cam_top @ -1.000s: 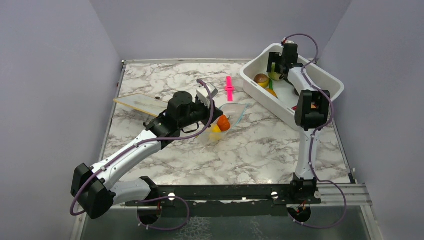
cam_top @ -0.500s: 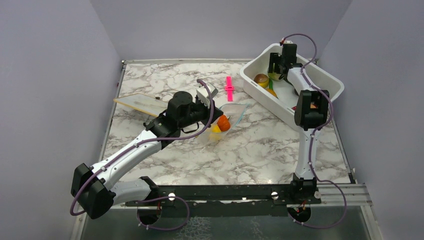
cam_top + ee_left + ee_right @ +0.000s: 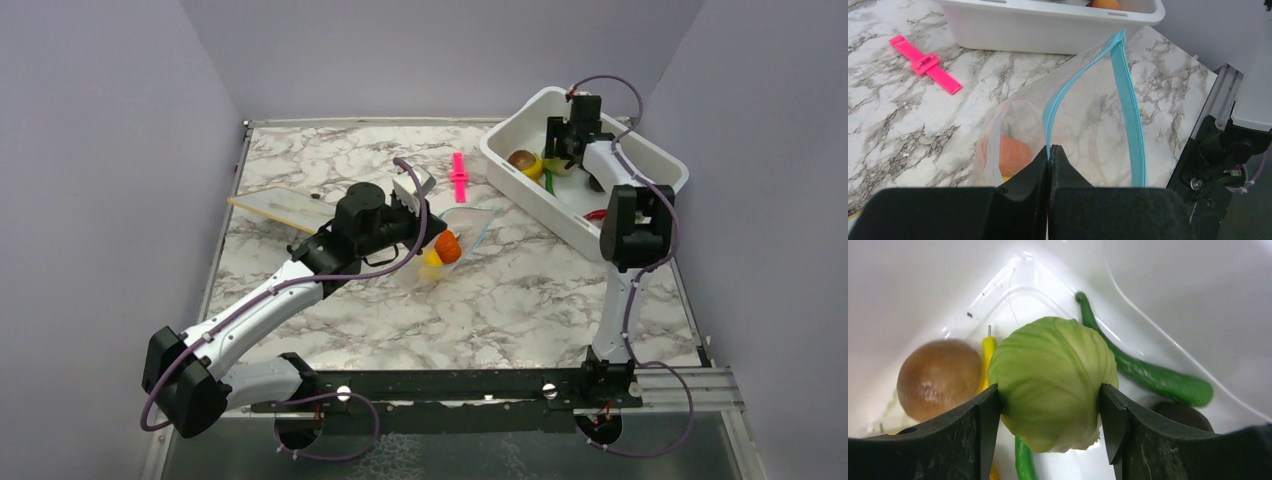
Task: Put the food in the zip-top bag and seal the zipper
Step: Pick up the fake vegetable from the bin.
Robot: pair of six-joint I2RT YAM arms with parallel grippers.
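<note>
Right jaws clamp the round cabbage [image 3: 1050, 382]; it may squirt free. Left jaws, fully closed, pinch the bag [image 3: 1088, 110] rim.

the scene is lit evenly from above; only soft shadows are cast on the worktop [image 3: 520, 300]. glare is seen inside the white tub [image 3: 1013, 275] in the right wrist view, and a faint sheen on the zip-top bag [image 3: 1088, 115]. the overhead view is rendered sharp.
</note>
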